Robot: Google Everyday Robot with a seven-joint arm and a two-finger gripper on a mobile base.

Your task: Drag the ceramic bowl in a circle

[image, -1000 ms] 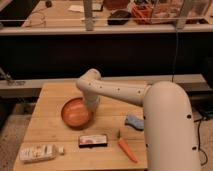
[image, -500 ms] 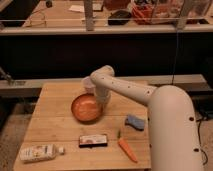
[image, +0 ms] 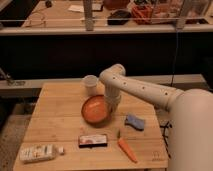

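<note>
The ceramic bowl is round, shallow and orange with a darker rim. It is held just above the middle of the wooden table. My white arm reaches in from the right and bends down over the bowl's right side. My gripper is at the bowl's right rim, gripping it. A small whitish translucent cup stands just behind the bowl.
A blue sponge lies right of the bowl. An orange carrot lies at the front right. A flat snack packet lies in front of the bowl. A white bottle lies at the front left. A railing and shelves stand behind the table.
The bowl has moved to the right across the table over the last second, with my gripper at its right side. The arm's elbow has swung right with it.
</note>
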